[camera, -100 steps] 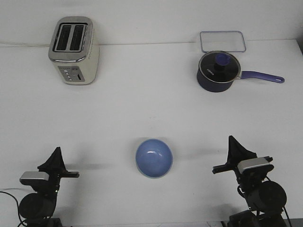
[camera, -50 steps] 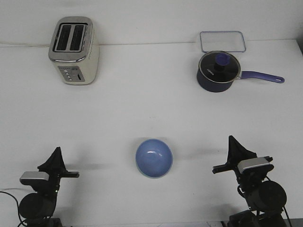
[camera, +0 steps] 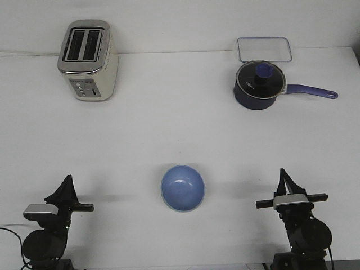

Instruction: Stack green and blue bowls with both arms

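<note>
The blue bowl (camera: 183, 188) sits upright on the white table, near the front and between my two arms. A thin pale rim shows along its lower edge. No separate green bowl is in view, and I cannot tell whether it lies under the blue one. My left gripper (camera: 67, 183) is low at the front left, its fingers drawn to a point, shut and empty. My right gripper (camera: 283, 177) is low at the front right, also drawn to a point, shut and empty. Both are well apart from the bowl.
A silver toaster (camera: 88, 60) stands at the back left. A dark navy lidded saucepan (camera: 259, 84) with a purple handle stands at the back right. A clear rectangular tray (camera: 264, 49) lies behind it. A black cable (camera: 11, 242) runs by the left arm's base.
My right arm has turned and shifted a little to the right and lower, so its gripper now points straight ahead. The left arm and the bowl have not moved.
</note>
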You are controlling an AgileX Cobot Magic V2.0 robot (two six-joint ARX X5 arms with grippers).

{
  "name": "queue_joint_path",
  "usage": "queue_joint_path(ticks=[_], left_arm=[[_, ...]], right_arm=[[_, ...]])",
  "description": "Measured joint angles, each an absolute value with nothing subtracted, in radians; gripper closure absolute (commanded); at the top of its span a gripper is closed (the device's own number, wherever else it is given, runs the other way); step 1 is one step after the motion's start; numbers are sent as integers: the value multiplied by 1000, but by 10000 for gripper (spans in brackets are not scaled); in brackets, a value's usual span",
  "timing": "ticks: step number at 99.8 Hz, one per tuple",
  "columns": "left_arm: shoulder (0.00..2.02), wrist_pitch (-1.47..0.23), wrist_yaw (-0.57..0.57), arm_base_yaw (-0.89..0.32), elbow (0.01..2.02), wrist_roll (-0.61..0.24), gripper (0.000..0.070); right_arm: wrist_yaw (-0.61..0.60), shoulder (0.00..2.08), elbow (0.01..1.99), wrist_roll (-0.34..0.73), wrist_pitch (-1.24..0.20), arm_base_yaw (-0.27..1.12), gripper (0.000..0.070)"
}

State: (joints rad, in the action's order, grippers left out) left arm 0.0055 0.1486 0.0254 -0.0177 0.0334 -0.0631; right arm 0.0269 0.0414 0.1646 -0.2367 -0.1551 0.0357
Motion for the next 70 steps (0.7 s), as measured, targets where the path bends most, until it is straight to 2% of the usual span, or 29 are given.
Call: queue_joint_path(ticks=[17,31,70], left_arm=[[6,148,25,-18,33,-64,686],[6,149,25,-18,33,-65,686],[6,149,25,-18,33,-66,686]], right_arm=[[22,1,52,-310,-102,-19,700],[-25,2,15,-318,-85,-27,700],[-25,1,15,-318,-61,-26,700]])
